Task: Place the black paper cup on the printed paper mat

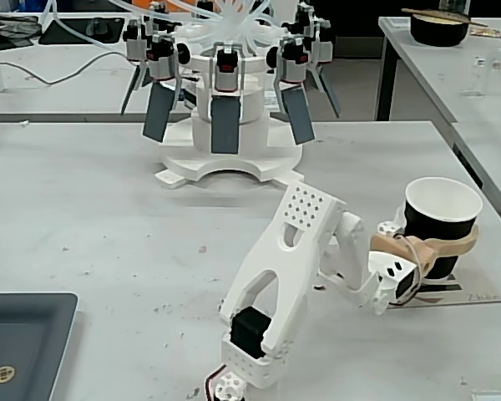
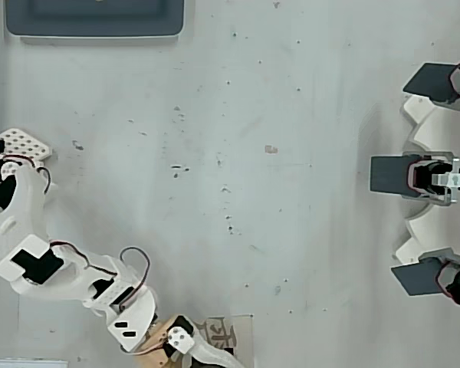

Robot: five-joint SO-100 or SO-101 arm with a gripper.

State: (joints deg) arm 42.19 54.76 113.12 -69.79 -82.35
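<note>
In the fixed view the black paper cup (image 1: 441,224) is upright at the right of the table, white inside showing. Its base is just above the printed paper mat (image 1: 476,296), a beige sheet that pokes out beneath it. My gripper (image 1: 447,249) has its tan fingers (image 1: 426,248) wrapped around the cup's middle and is shut on it. In the overhead view the mat (image 2: 228,331) with its dark character lies at the bottom edge. The gripper (image 2: 195,351) reaches over it there, and the cup is cut off by the frame.
A dark grey tray (image 1: 23,332) (image 2: 96,17) sits at the table's near left corner in the fixed view. A white fixture with grey paddles (image 1: 227,117) (image 2: 433,176) stands at the back. A black bowl (image 1: 438,27) rests on another table. The table's edge runs close to the right of the cup.
</note>
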